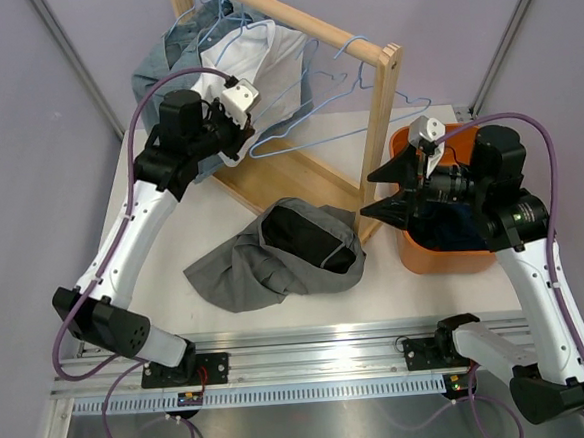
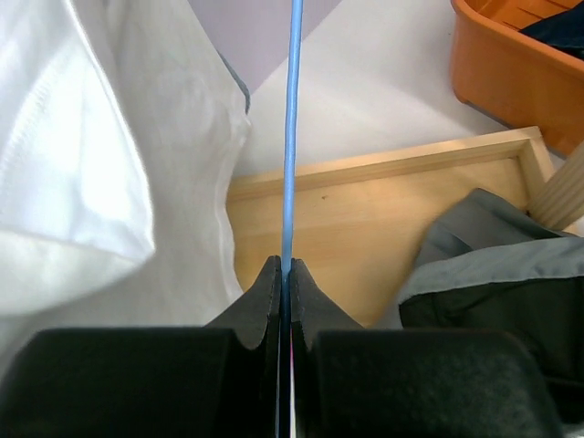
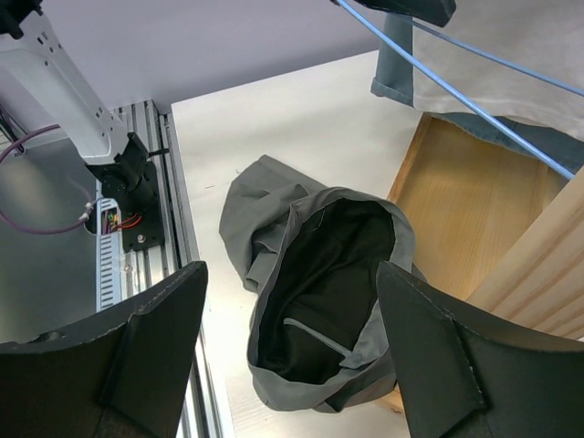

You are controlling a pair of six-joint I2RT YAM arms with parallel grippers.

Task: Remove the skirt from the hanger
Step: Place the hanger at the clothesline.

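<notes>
The grey skirt (image 1: 274, 252) with a black lining lies crumpled on the table, off any hanger, partly on the wooden rack base; it also shows in the right wrist view (image 3: 319, 283) and the left wrist view (image 2: 497, 274). My left gripper (image 1: 235, 148) is shut on a thin blue hanger (image 1: 316, 137), whose wire runs straight up from the jaws in the left wrist view (image 2: 290, 137). My right gripper (image 1: 378, 193) is open and empty, held above the skirt's right side; its fingers (image 3: 137, 356) frame the skirt.
A wooden clothes rack (image 1: 299, 28) holds several blue hangers, a white garment (image 1: 261, 56) and a blue-grey garment (image 1: 166, 62). An orange bin (image 1: 420, 255) with dark cloth stands at the right. The metal rail (image 1: 302, 364) runs along the near edge.
</notes>
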